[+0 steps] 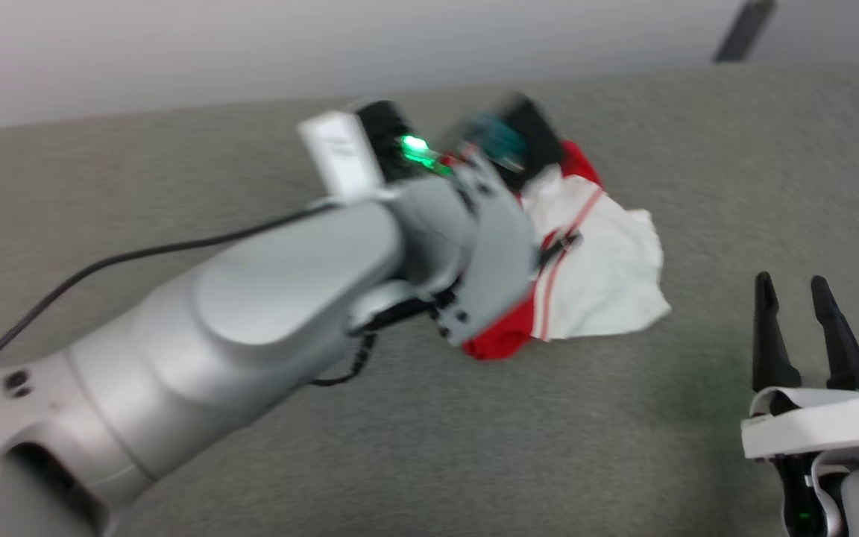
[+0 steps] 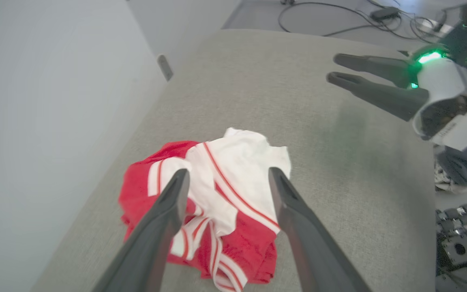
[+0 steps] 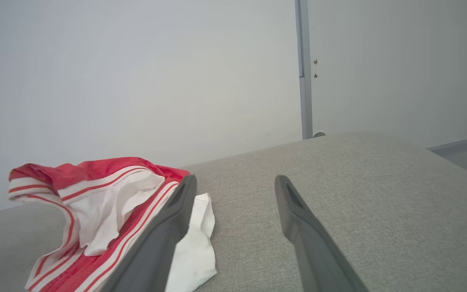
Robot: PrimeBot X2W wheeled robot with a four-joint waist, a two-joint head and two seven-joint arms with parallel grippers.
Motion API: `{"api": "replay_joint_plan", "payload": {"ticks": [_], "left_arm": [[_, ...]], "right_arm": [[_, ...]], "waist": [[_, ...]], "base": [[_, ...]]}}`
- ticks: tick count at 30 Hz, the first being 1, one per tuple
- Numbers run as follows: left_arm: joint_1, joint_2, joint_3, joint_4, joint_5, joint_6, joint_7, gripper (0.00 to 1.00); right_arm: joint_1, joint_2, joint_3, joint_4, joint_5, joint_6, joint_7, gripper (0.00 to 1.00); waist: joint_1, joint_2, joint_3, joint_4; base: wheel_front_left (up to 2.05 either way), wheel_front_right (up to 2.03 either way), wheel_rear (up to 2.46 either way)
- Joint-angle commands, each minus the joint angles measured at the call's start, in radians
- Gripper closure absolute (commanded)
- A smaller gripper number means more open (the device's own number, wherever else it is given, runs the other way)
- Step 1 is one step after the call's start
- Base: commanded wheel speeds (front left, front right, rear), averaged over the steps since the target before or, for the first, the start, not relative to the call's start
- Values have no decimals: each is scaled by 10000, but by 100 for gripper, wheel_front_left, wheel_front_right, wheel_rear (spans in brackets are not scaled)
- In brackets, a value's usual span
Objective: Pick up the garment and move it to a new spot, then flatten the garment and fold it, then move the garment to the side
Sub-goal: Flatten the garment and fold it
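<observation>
The garment [image 1: 601, 261] lies crumpled in a heap on the grey fabric surface [image 1: 623, 447], red with white sections and red-and-white striped trim. My left arm [image 1: 288, 298] reaches across from the lower left, and its blurred wrist covers the heap's left part. In the left wrist view my left gripper [image 2: 229, 173] hangs open well above the garment [image 2: 233, 182], one finger over each side of the heap. My right gripper [image 1: 793, 287] stands open at the lower right, apart from the cloth, with nothing between its fingers. The right wrist view shows the garment [image 3: 95, 194] to the left of that gripper [image 3: 235, 180].
A pale wall [image 3: 136, 81] runs along the surface's far edge, close behind the garment. A black cable [image 1: 139, 253] trails over the surface beside my left arm. Past the surface's end, cables [image 2: 339, 16] lie on the floor. Open grey surface extends right of and in front of the heap.
</observation>
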Motion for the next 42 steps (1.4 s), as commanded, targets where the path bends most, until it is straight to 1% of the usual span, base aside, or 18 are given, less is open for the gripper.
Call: {"api": "replay_joint_plan", "payload": {"ticks": [1, 3, 5, 8, 10, 13, 18, 22, 29, 30, 31, 33, 34, 35, 36, 39, 42], "left_arm": [[-322, -49, -197, 37, -18, 22, 300, 0], [-422, -181, -370, 40, -101, 22, 1000, 0], [-195, -362, -399, -141, 120, 18, 1774, 0], [-108, -344, -368, -126, 445, 19, 2321, 0], [22, -234, -377, 106, 625, 19, 2383, 0], [-33, -71, -377, 734, 951, 19, 2144, 0], [-297, 113, -376, 1756, 1382, 19, 1860, 0], [-423, 74, -382, 2572, 1436, 19, 1650, 0], [-562, -20, -386, 3030, 1848, 19, 1592, 0], [-526, -12, -383, 3051, 1836, 18, 1574, 5], [-498, 1, -383, 3110, 1785, 18, 1510, 9], [-349, 2, -387, 3140, 1964, 18, 1570, 48], [-302, 20, -387, 3171, 1936, 18, 1558, 53], [-318, 44, -383, 3237, 1857, 18, 1505, 69], [-335, 50, -378, 3300, 1792, 18, 1468, 100], [-402, 44, -385, 3388, 1683, 18, 1331, 100], [-599, -1, -377, 3531, 1285, 18, 954, 100]], "right_arm": [[-155, 88, 107, 18, 69, -14, -51, 0], [-335, 177, 201, 45, 96, -14, -51, 0], [-490, 251, 349, 69, 144, -14, -51, 0], [-649, 367, 456, 106, 209, -14, -51, 0], [-766, 412, 504, 109, 258, -14, -51, 0], [-803, 456, 552, 126, 245, -14, -51, 0], [-840, 485, 592, 118, 234, -14, -51, 0], [-875, 513, 687, 120, 133, -14, -51, 0], [-959, 538, 842, 97, 120, -14, -51, 0], [-963, 541, 863, 95, 112, -14, -51, 0], [-960, 543, 878, 87, 111, -14, -51, 0], [-963, 549, 897, 53, 154, -14, -51, 0], [-969, 553, 902, 38, 165, -14, -51, 0], [-979, 555, 903, 28, 179, -14, -51, 0], [-983, 554, 893, 18, 192, -14, -51, 0], [-951, 554, 807, -18, 200, -14, -51, 0], [-819, 518, 607, -66, 115, -14, -51, 0]], "waist": [[0, -1, 795, -977], [0, -1, 992, -1285], [0, -1, 1215, -1611], [0, -1, 1455, -1965], [0, -1, 1580, -2145], [0, -1, 1697, -2322], [0, -1, 1727, -2426], [0, -1, 1697, -2399], [0, -1, 1660, -2304], [0, -1, 1648, -2299], [0, -1, 1644, -2292], [0, -1, 1672, -2278], [0, -1, 1693, -2271], [0, -1, 1712, -2265], [0, -1, 1720, -2253], [0, -1, 1735, -2163], [0, -1, 1671, -1936]], "base": [[0, 0, 0], [0, 0, 0], [0, 0, 0], [0, 0, 0], [0, 0, 0], [0, 0, 0], [0, 0, 0], [0, 0, 0], [0, 0, 0], [0, 0, 0], [0, 0, 0], [0, 0, 0], [0, 0, 0], [0, 0, 0], [0, 0, 0], [0, 0, 0], [0, 0, 0]]}}
